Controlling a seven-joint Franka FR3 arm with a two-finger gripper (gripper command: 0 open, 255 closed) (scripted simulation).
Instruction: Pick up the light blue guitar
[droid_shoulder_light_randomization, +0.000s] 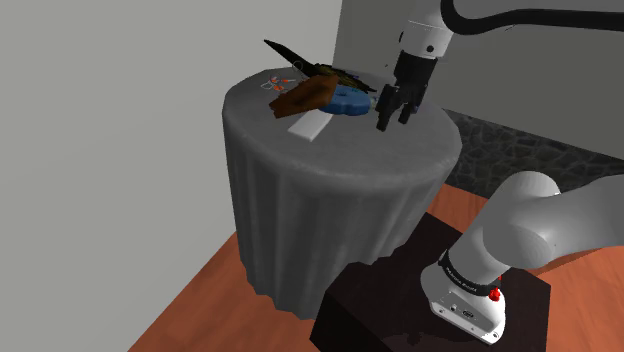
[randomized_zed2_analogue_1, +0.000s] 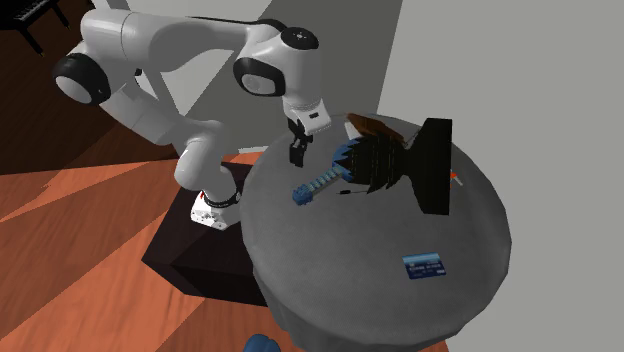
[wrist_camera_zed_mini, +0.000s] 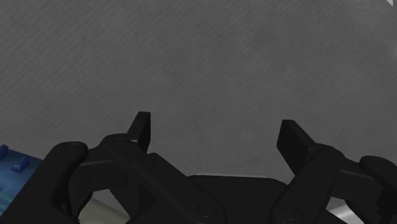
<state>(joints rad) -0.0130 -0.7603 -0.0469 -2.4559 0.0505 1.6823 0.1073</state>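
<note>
The light blue guitar lies flat on the round grey-clothed table, its neck pointing toward the arm's side. Its body is partly covered by a black spiky object. My gripper hovers just above the cloth beside the neck's end, open, nothing between its fingers. In the shoulder view the gripper hangs to the right of the blue body. A bit of the blue headstock shows beside one finger in the wrist view, outside the gripper.
A brown object leans on the guitar's far side. A flat card lies on the cloth. Small orange-handled scissors sit near the far rim. The dark stand is below the table's edge.
</note>
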